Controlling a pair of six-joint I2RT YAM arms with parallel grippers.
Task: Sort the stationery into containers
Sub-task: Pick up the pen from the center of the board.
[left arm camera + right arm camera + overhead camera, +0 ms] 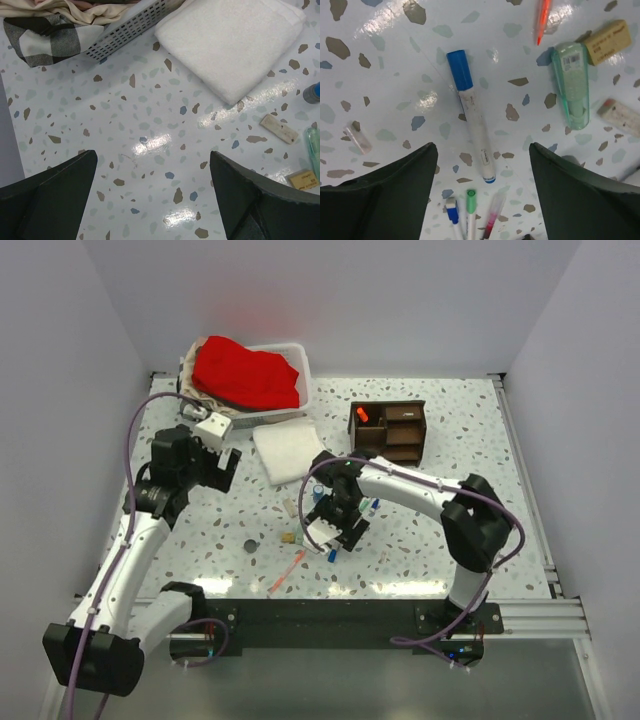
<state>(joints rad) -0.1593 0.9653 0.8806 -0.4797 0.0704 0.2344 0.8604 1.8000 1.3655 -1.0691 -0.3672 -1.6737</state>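
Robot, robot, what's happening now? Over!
Left gripper open, empty. Right gripper open over blue-capped marker, fingers either side. Marker lying flat, nothing covering it.

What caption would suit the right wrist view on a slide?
Open right claw above a blue-capped white marker on the speckled table, with a green translucent dispenser and a beige eraser nearby.

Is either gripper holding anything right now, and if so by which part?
Nothing is held. The right gripper hangs open over the blue-capped marker lying on the table; the left gripper is open too, nothing between its fingers.
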